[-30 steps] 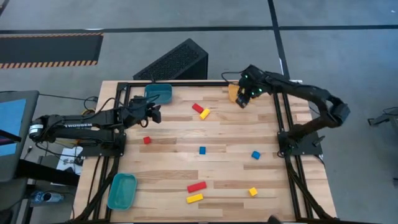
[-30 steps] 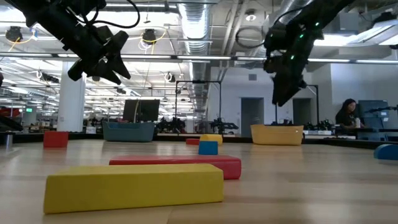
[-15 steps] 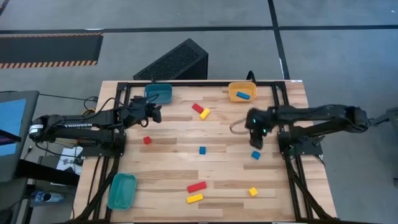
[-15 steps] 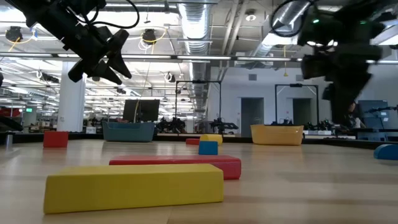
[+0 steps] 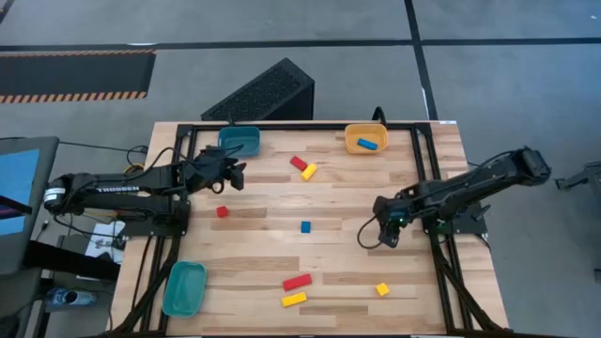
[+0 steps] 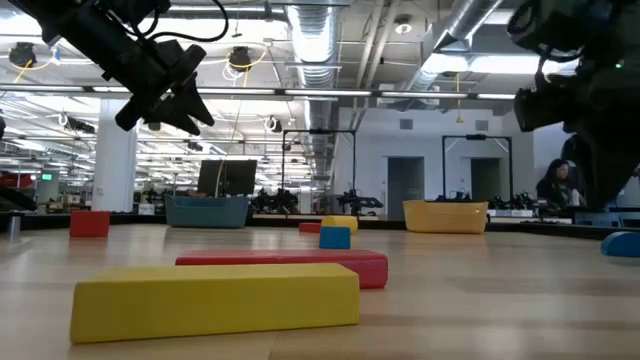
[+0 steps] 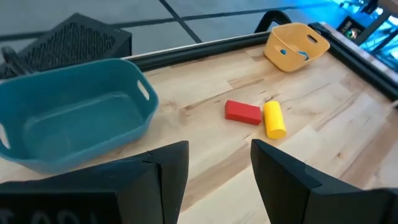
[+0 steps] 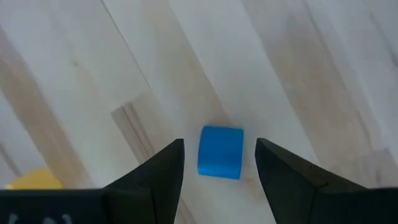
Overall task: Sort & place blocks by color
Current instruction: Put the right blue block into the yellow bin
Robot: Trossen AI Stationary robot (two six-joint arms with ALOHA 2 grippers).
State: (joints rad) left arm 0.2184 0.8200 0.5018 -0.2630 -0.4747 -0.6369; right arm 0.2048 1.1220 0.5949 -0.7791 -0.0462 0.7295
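Blue block (image 8: pixel 221 152) between spread right gripper (image 8: pixel 219 163) fingers, seemingly untouched.

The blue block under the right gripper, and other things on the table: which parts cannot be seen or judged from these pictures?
- Blue block: in the high view the right gripper covers it; in the low view the picture edge cuts it off.
- Whether the fingers touch it: the right wrist view shows them open on both sides, contact unclear.
- Blue piece in the orange bin: the bin wall hides it in the low view.
- Left gripper: open, finger bases cut off in the left wrist view.
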